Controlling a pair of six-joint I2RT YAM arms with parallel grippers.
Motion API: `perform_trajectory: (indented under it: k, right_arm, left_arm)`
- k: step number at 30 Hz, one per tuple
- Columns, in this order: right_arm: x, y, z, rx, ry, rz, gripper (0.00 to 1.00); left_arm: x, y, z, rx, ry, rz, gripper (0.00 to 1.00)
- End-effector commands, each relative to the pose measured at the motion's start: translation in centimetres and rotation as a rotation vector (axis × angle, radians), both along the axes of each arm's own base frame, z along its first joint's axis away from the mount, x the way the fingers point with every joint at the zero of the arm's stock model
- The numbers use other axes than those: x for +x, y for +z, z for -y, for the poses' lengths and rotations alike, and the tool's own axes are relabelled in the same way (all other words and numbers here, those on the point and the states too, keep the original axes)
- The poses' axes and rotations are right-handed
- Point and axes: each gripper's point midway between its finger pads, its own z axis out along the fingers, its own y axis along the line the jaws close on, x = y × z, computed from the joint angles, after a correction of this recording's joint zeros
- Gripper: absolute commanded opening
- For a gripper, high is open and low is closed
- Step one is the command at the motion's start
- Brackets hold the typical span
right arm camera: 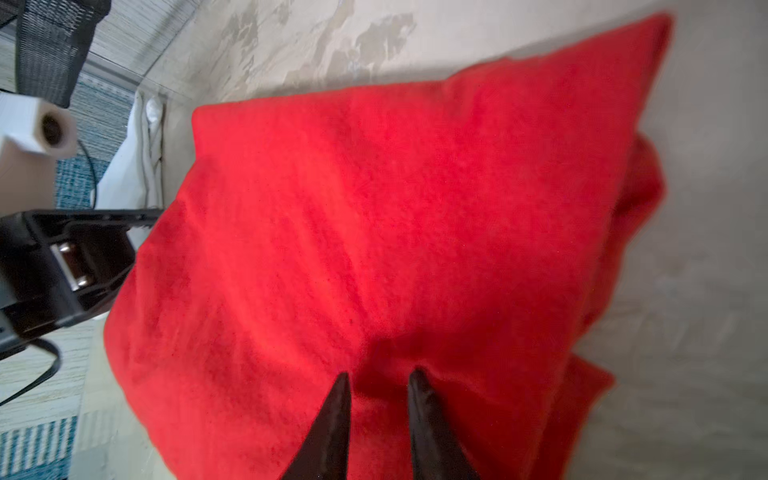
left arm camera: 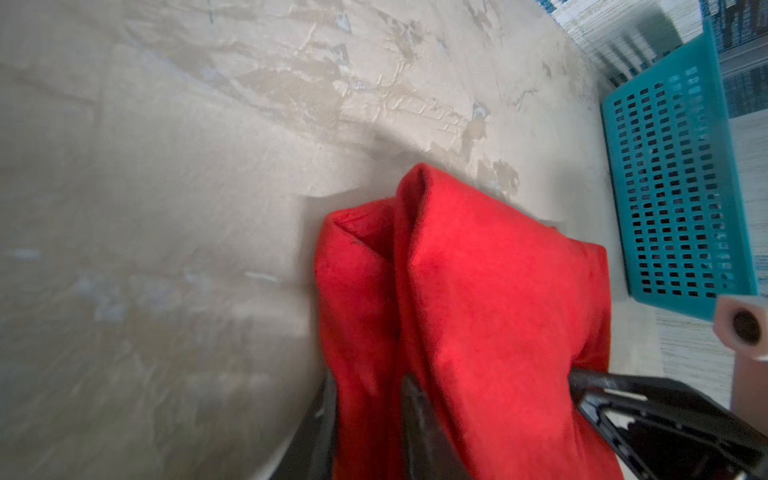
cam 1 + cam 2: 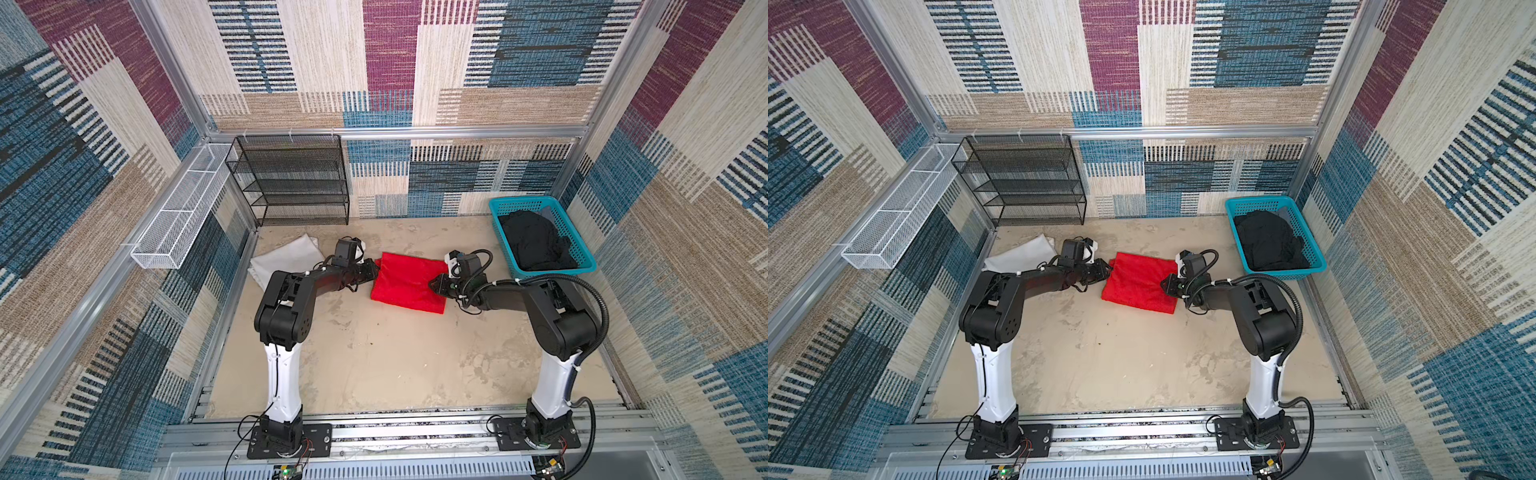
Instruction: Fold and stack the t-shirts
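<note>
The red t-shirt (image 3: 405,284) (image 3: 1138,282) lies folded in a rough rectangle mid-table. My left gripper (image 3: 375,269) (image 2: 370,415) is shut on a bunched far-left corner of it, with red cloth (image 2: 478,291) pressed between the fingers. At the shirt's right edge, my right gripper (image 3: 432,286) (image 1: 379,380) is open over the red cloth (image 1: 374,208). A white t-shirt (image 3: 284,257) (image 3: 1021,255) lies flat at the far left behind the left arm. The black t-shirt (image 3: 536,243) (image 3: 1268,243) is heaped in the teal basket (image 3: 496,208).
The teal basket (image 2: 673,187) stands at the far right against the wall. A black wire shelf (image 3: 291,183) stands at the back left. A white wire tray (image 3: 183,212) hangs on the left wall. The near half of the beige table (image 3: 395,365) is bare.
</note>
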Motion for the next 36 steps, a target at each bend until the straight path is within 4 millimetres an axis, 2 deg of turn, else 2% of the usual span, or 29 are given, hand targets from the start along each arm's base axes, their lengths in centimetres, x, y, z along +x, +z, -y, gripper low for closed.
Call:
perform_trajectory:
  k: [1,5,7,9,12,17,22,25,27,30,33,36]
  right_arm:
    - [0.8,1.6,1.2,-0.115,0.002,0.06,0.28]
    - [1.1,5.4,1.4,-0.12,-0.003,0.125,0.31]
    - [0.6,6.2,0.6,-0.074,0.024,0.116,0.32]
    - [-0.1,6.3,-0.3,-0.013,0.05,0.093,0.32]
    - [-1.5,6.2,-1.4,0.078,0.069,0.066,0.32]
    - [-3.2,4.3,-1.7,0.123,0.064,0.005,0.32]
    - [-4.3,-0.2,0.8,0.029,-0.027,-0.1,0.31]
    - [-4.9,-1.6,1.4,0.003,-0.032,-0.128,0.31]
    - [-4.8,-1.7,1.5,-0.014,-0.023,-0.122,0.3]
    - [-4.3,-0.6,2.3,-0.073,-0.034,-0.088,0.29]
    - [-3.8,2.0,2.8,-0.117,-0.038,-0.022,0.3]
    - [-3.8,4.8,1.5,-0.08,0.013,0.027,0.31]
  left_arm:
    - [0.0,3.5,-0.7,0.019,0.007,0.092,0.29]
    - [-1.1,7.9,-0.7,-0.019,0.022,0.142,0.3]
    - [-1.9,9.1,0.7,-0.087,0.005,0.133,0.3]
    - [-2.8,9.2,2.9,-0.142,-0.049,0.093,0.3]
    - [-3.3,7.7,5.3,-0.213,-0.097,0.03,0.29]
    - [-3.5,3.5,5.7,-0.213,-0.143,-0.093,0.29]
    - [-5.2,-0.5,3.9,-0.118,-0.168,-0.196,0.29]
    - [-6.1,-1.8,3.0,-0.105,-0.163,-0.223,0.29]
    - [-6.3,-2.0,2.7,-0.11,-0.155,-0.217,0.29]
    - [-6.2,-0.9,2.3,-0.095,-0.148,-0.179,0.28]
    - [-6.0,1.6,1.5,-0.06,-0.121,-0.084,0.28]
    - [-6.5,4.2,1.4,-0.057,-0.112,-0.022,0.29]
